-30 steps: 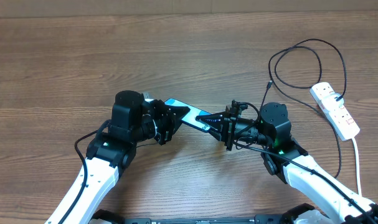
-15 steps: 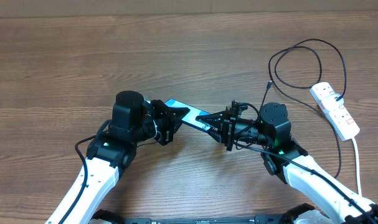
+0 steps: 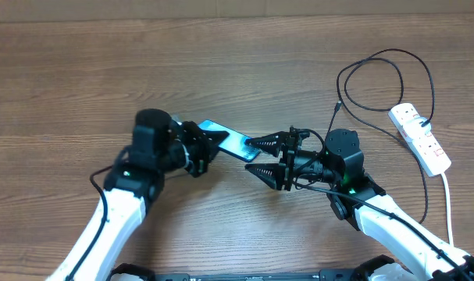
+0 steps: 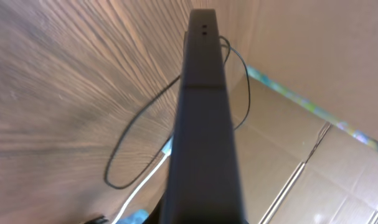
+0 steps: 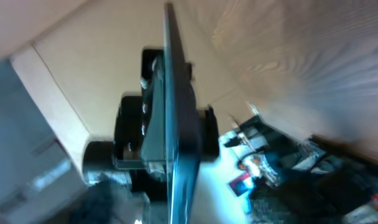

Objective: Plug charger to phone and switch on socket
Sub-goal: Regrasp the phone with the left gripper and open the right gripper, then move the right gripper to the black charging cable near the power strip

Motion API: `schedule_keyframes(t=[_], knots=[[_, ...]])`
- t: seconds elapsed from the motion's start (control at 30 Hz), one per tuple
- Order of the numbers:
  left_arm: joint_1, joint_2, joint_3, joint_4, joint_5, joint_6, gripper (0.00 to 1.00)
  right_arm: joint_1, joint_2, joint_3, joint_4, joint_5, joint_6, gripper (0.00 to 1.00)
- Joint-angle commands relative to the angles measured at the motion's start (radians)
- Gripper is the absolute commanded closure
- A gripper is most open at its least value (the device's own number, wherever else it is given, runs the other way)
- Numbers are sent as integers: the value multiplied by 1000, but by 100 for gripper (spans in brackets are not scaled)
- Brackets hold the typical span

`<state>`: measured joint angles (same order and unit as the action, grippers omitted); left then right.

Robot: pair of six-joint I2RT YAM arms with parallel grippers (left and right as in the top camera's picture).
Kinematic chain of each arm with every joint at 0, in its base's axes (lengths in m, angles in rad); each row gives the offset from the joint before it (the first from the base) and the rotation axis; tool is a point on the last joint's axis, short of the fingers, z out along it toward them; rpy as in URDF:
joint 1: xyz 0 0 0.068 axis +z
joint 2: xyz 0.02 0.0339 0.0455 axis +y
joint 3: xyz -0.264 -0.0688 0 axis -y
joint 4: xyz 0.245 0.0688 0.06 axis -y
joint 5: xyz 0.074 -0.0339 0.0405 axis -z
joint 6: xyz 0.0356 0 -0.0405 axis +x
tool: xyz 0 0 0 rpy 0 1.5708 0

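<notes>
Blue-lit and slim, dark at the edge: found the rectangular smartphone (image 3: 229,141) clamped at one end by the left gripper (image 3: 201,150) alone, with fingers closed tight on it, held up off the brown wood-grain table (image 3: 221,62). Had been pinched from both ends a second before. Since then, saw the right gripper (image 3: 249,154) let go, with black fingers now spread wide about the free end, seemingly clear of it. Also noted a slight leftward swing of the left arm, carrying the smartphone along. Confirmed edge-on in both wrist views: as a dark rim up the middle of the left one, as a thin blue line in the right.

Judged this a handover done, freeing the right side to fetch the long thin black charger cable (image 3: 377,55), lying looped well apart on the right, with its small plug tip (image 3: 338,104) bare and unplugged. Left untouched beside the loop: the white elongated power strip (image 3: 420,139) with small red switches; could not tell their position. So neither plugging nor switching yet achieved.

Looked for containers: spotted none on the table. Made out brown cardboard (image 4: 313,155) past the table's edge in the left wrist view, but could not tell whether a box, nor anything inside.
</notes>
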<state>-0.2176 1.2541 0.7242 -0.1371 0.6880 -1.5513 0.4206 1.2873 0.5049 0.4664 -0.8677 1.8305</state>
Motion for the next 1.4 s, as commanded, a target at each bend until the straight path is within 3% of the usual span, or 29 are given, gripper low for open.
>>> schedule_keyframes(t=[0.0, 0.03, 0.23, 0.27, 0.47, 0.87, 1.17, 1.33, 1.37], knots=[[112, 84, 8, 9, 271, 213, 96, 6, -8, 12, -18, 10, -200, 11], [141, 112, 8, 16, 339, 252, 96, 6, -8, 12, -37, 32, -275, 0], [190, 241, 8, 104, 632, 385, 96, 6, -8, 12, -183, 259, -650, 0], [183, 258, 8, 111, 669, 409, 96, 5, -8, 12, -219, 346, -771, 0], [154, 262, 8, 112, 700, 475, 96, -2, -16, 23, -367, 625, -1043, 0], [127, 262, 8, 113, 809, 500, 96, -121, -98, 323, -1020, 1131, -1106, 0], [127, 262, 8, 113, 835, 497, 96, -154, -98, 339, -1044, 1168, -1106, 0], [130, 262, 8, 114, 826, 497, 96, -154, -60, 323, -930, 1200, -1137, 1], [133, 262, 8, 114, 823, 497, 96, -154, -40, 321, -904, 1200, -1171, 5]])
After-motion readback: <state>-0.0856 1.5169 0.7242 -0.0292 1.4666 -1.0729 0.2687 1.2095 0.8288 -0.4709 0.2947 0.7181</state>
